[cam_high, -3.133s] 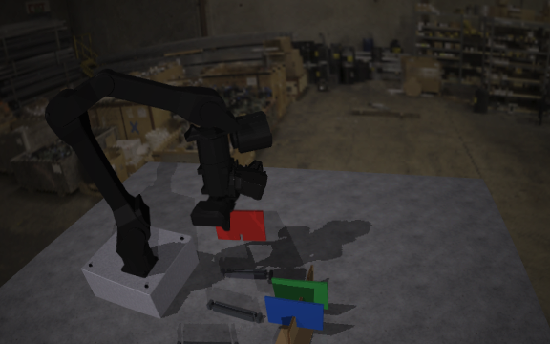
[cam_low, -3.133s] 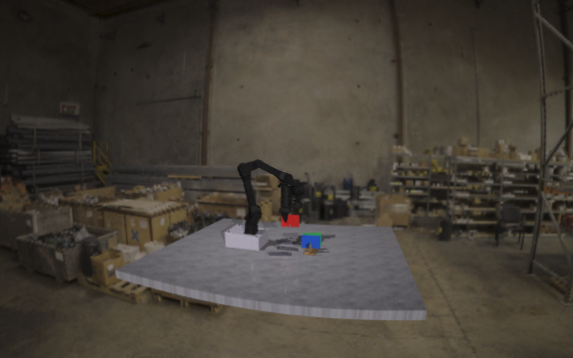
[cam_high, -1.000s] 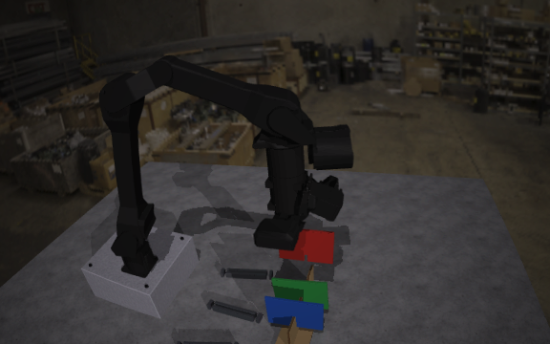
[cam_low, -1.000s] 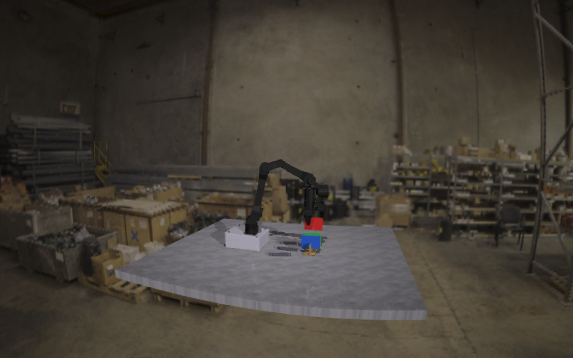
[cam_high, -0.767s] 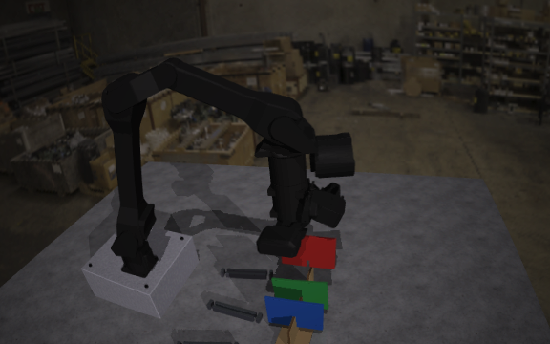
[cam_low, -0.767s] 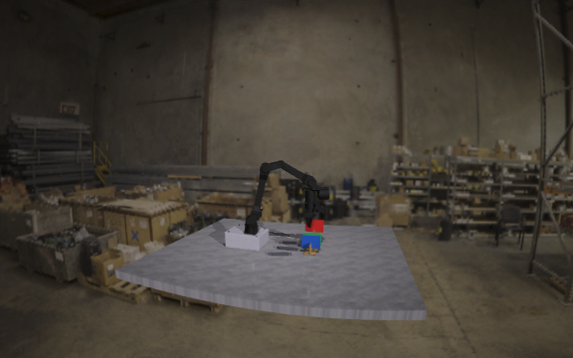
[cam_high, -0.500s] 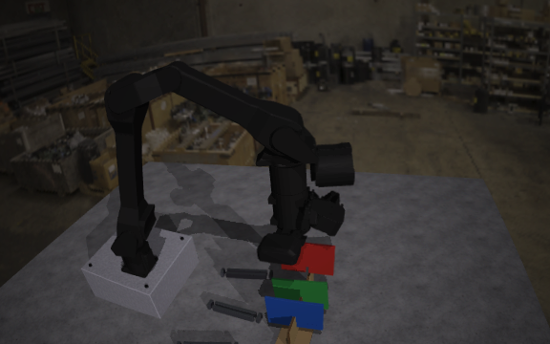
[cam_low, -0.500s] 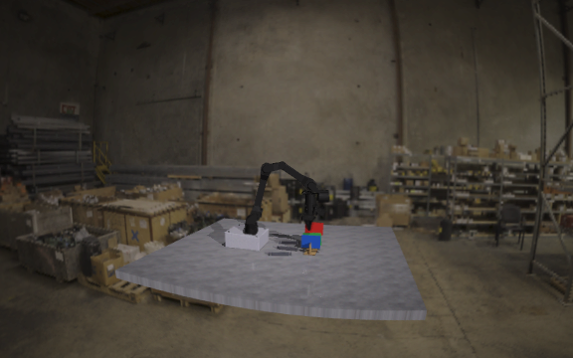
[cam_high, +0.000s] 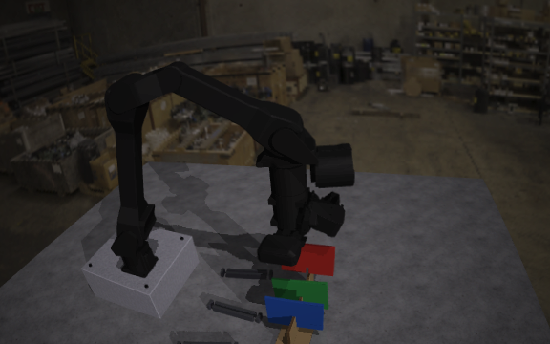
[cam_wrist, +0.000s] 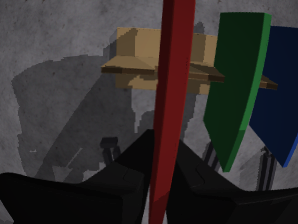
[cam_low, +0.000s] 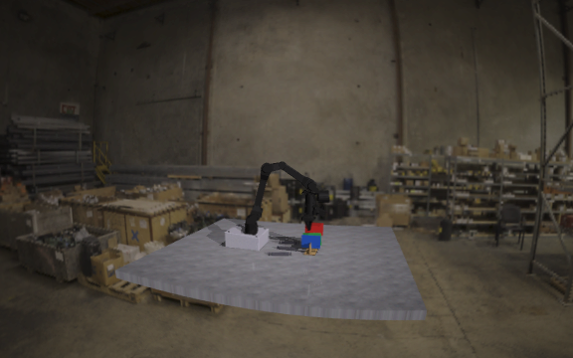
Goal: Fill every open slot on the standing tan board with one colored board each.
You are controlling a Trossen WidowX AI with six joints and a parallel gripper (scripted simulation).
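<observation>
A: Count?
B: One arm, white block base (cam_high: 102, 282) (cam_low: 246, 242) at left. Three dark holders, mid. Three flat rectangular boards, right: blue (cam_high: 294, 312) (cam_low: 311, 242) (cam_wrist: 280, 85) near, green (cam_high: 310, 292) (cam_wrist: 235, 85) between, red (cam_high: 317, 259) (cam_low: 314, 229) (cam_wrist: 172, 100) far.
A: Gripper?
B: Nearly shut (cam_wrist: 162, 187), clamping red upright over the tan board (cam_wrist: 137, 45).
A: Labels?
B: None readable on boards.

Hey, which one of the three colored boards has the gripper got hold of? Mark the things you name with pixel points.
The red rectangular board (cam_high: 319, 259) (cam_low: 315, 229) (cam_wrist: 172, 100): it is clamped between the jaws, while the green and blue boards stand outside them.
</observation>
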